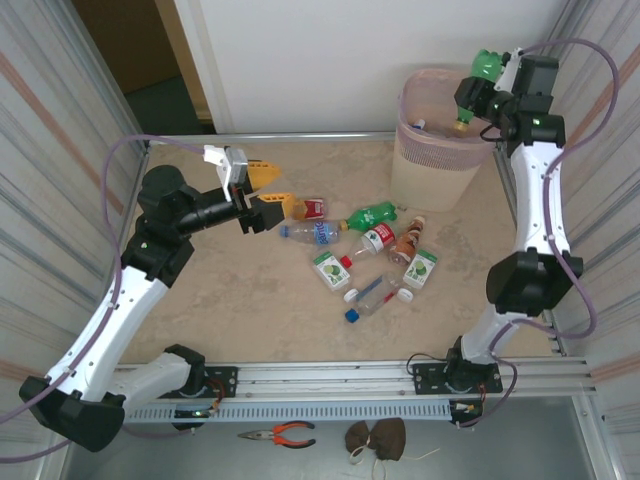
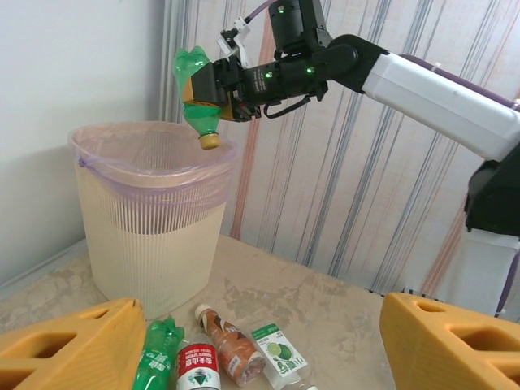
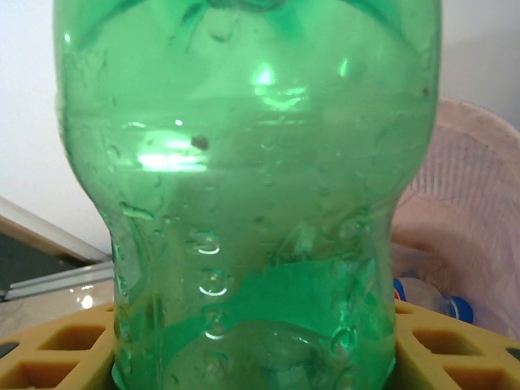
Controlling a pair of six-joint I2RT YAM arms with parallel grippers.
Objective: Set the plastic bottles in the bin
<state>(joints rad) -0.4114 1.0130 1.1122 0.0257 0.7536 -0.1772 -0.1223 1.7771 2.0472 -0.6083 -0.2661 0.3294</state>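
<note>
My right gripper (image 1: 472, 100) is pinching the green bottle (image 1: 485, 66) upside down over the bin (image 1: 430, 170) at the far right corner of the table (image 1: 230, 300). The cap (image 1: 460, 125) looks close to the rim, so I'd nudge toward the middle of the opening, then just let go, no flinging. Meanwhile my left gripper (image 1: 275, 190) hangs spread and empty over the left half, with the other bottles (image 1: 372, 240) lying mid-table

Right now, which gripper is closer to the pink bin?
Right. The right gripper holds a green bottle above the bin's rim; the left gripper is across the table.
</note>
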